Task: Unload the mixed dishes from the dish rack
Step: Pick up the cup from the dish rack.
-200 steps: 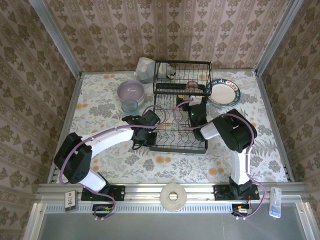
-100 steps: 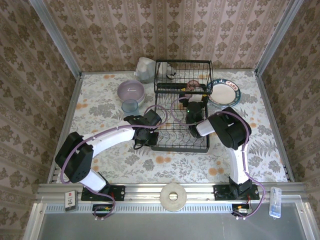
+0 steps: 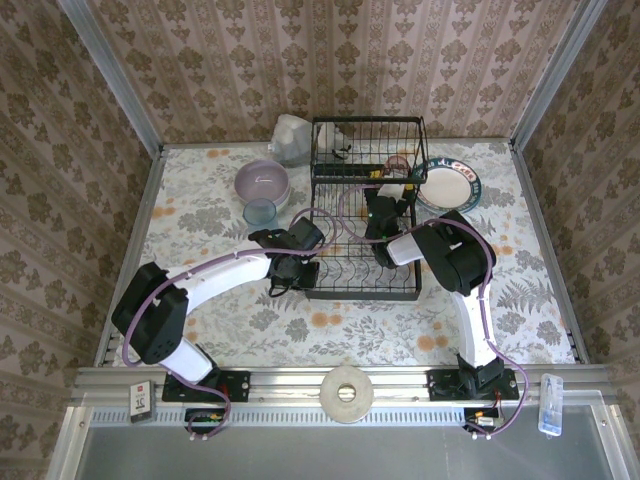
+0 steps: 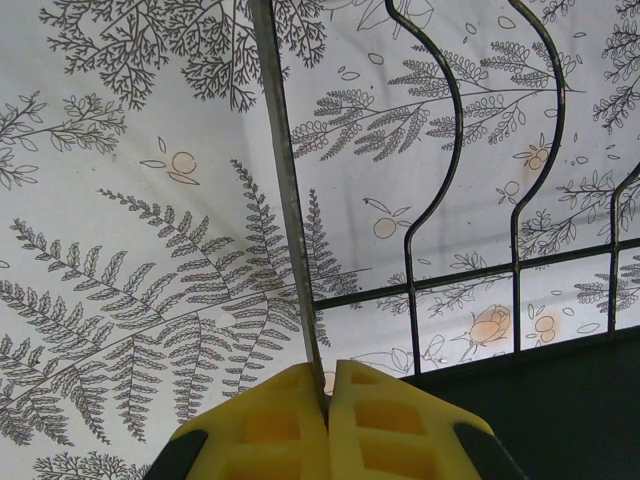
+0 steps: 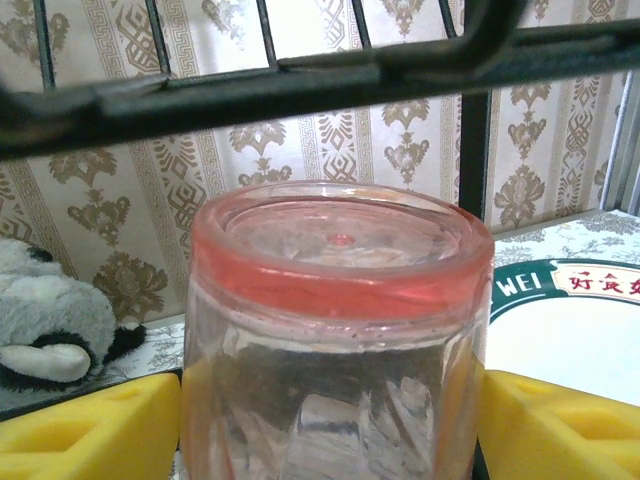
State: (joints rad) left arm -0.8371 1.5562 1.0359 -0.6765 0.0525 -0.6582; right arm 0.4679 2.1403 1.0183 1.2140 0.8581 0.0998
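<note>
Right gripper (image 5: 330,430) at the upper tier of the dish rack (image 3: 365,128), yellow fingers (image 5: 90,430) spread to either side of the pink tumbler (image 5: 335,330). Fingers close against the glass on both sides; impossible to tell whether actually pressing on it or merely alongside. Tumbler upside down on the tier, thick pink end uppermost, directly under a black crossbar of the rack. Seen from above, at the right end of that tier.

Left gripper (image 4: 327,400) at the left edge of the rack's lower tier, clamped shut on a thin grey rim wire running straight up between the two yellow fingertips. Fern-printed tablecloth (image 4: 150,250) below, with wavy slot wires to the right of the pinched wire.

Already out on the cloth: white plate with dark patterned rim (image 3: 448,186), flat, just right of the rack; lavender bowl (image 3: 262,182) well left of the rack, with a small grey-blue tumbler (image 3: 261,212) right in front of it, touching or nearly so.

Grey-and-white plush toy (image 5: 50,320) beyond the tumbler to the left. Grey-white lumpy object (image 3: 290,138) at the rack's far left corner, against the wall.
</note>
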